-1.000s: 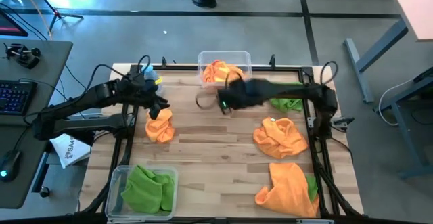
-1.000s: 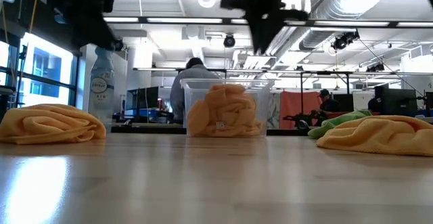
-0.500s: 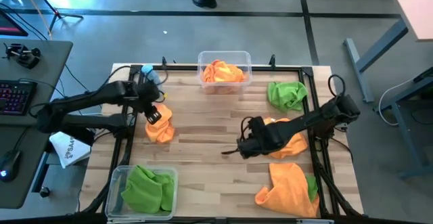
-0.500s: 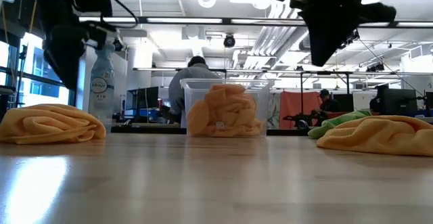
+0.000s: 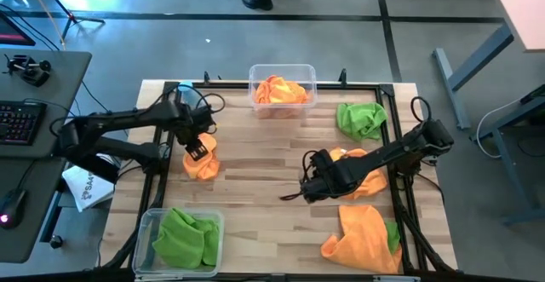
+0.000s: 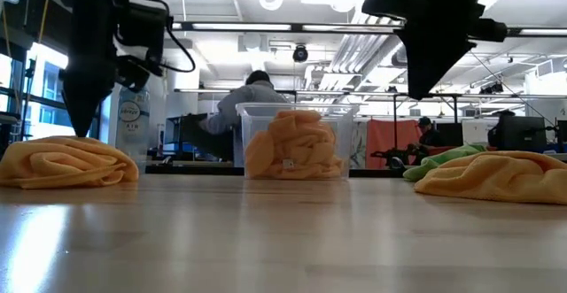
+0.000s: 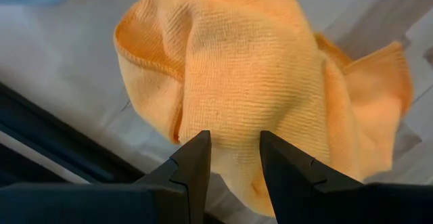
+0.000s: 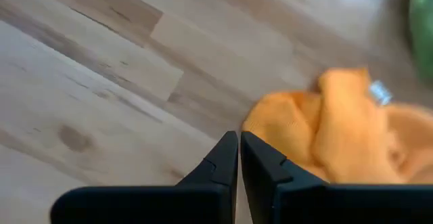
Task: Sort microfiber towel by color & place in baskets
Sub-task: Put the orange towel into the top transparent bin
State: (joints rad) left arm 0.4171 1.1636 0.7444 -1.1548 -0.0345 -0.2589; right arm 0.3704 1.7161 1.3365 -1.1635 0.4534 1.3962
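- My left hand (image 7: 233,160), fingers apart, hangs over an orange towel (image 5: 202,163) at the counter's (image 5: 264,158) nine o'clock.
- My right hand (image 8: 239,158), fingers together and empty, hovers beside another orange towel (image 5: 362,173) toward three o'clock.

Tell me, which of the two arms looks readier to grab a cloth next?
The left. Its gripper hangs open right above the orange towel by the table's left edge. The right gripper is shut, beside another orange towel.

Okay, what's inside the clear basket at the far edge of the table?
The far basket holds a crumpled orange towel with a small white tag showing in the low view. Whether another towel lies underneath cannot be seen; the top folds cover it.
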